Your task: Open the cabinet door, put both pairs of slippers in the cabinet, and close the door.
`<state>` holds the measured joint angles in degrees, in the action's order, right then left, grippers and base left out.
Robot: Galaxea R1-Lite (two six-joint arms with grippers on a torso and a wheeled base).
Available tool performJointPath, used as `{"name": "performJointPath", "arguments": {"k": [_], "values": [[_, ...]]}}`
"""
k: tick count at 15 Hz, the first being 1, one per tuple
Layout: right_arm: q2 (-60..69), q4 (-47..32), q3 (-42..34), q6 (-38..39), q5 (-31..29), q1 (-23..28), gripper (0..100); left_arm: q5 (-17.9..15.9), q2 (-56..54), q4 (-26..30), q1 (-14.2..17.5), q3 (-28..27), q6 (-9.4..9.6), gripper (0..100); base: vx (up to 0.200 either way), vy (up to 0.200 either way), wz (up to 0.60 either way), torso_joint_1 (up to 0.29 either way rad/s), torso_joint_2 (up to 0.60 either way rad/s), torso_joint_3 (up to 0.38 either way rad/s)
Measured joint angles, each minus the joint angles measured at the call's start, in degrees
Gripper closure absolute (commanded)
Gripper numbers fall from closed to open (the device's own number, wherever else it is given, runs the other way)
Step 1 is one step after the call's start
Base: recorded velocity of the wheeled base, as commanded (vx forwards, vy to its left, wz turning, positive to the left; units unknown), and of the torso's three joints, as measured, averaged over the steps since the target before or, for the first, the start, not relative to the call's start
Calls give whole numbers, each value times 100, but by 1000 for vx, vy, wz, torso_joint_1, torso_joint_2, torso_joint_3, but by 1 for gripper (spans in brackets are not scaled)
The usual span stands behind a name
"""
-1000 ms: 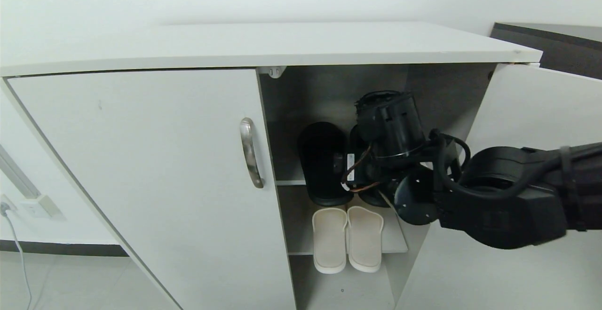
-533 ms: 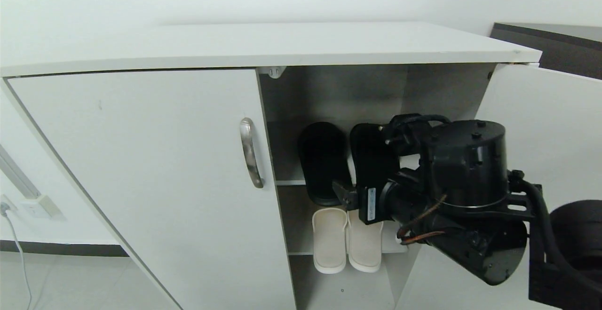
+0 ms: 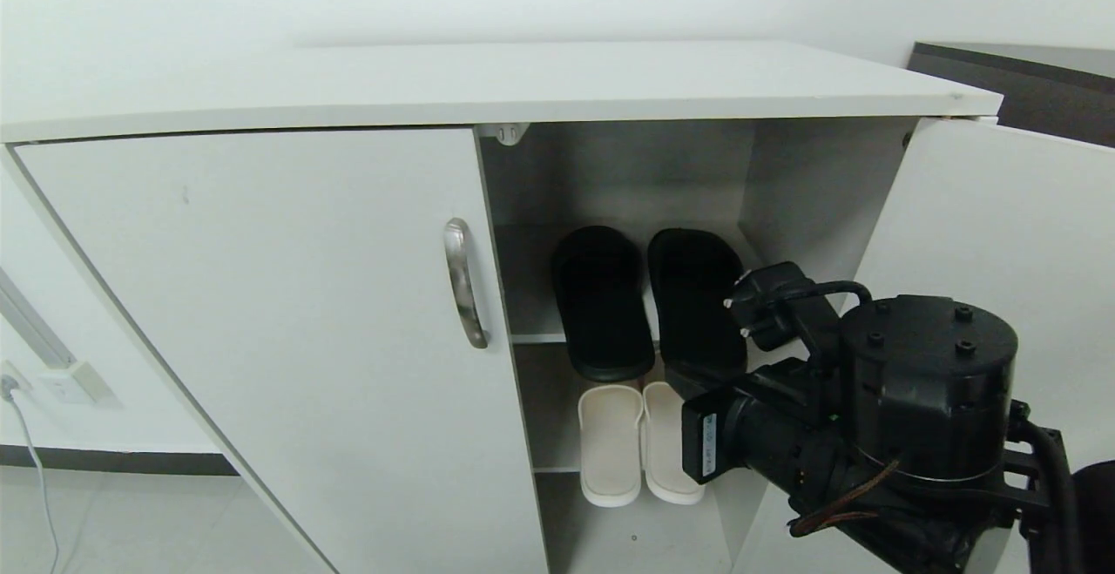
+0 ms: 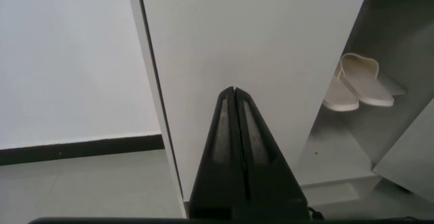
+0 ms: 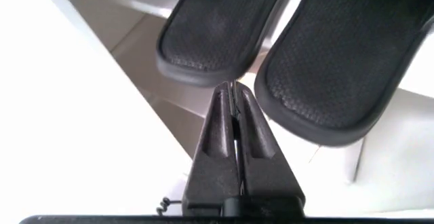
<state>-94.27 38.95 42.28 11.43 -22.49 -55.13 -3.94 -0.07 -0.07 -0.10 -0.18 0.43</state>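
Backed the right gripper (image 5: pixel 234 88) out of the cabinet (image 3: pixel 523 77) within the last second: from deep at centre frame, over the black slippers (image 3: pixel 601 304), down to the lower right of the head view, just outside the opening. Fingers (image 5: pixel 220 122) pressed together with nothing held, tips aimed at the near ends of the black pair from close by, not touching. Same on the left gripper (image 4: pixel 234 91): clamped flat on itself, empty, parked facing the closed left door (image 3: pixel 261 339), with the white slippers (image 3: pixel 610 443) visible past that door's edge. No camera shift, no other movement. Read as: placing done for both pairs, only the close left. Contents: upper shelf (image 3: pixel 527 287), centre frame, black pair side by side, near ends overhanging the front edge a little. Lower shelf (image 3: pixel 557 452), white pair side by side, directly below the black ones, also overhanging. Bottom compartment (image 3: pixel 636 539) bare as far as visible. Right door (image 3: pixel 984 234) swung wide at the right of frame, hinged near the upper right corner. Next, probably: get round to that door's outer face and push it closed. Worth watching the overhanging ends for a snag. Can't tell from here whether enough clearance.
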Motion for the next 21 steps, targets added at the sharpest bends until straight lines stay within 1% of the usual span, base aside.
{"name": "performJointPath", "arguments": {"k": [3, 8, 21], "values": [[39, -2, -77, 0, -26, -49, 100, 0, 0, 0, 0, 0, 0, 100, 0, 0, 0, 0, 0, 0], [48, -2, -102, -2, -35, -138, 100, -7, 0, 0, 2, 0, 1, 100, -200, 0, 0, 5, 2, 4], [-105, 11, -358, 5, -28, -138, 100, -11, 0, -2, 0, 0, -7, 100, -200, 0, 0, 1, 2, 2]]}}
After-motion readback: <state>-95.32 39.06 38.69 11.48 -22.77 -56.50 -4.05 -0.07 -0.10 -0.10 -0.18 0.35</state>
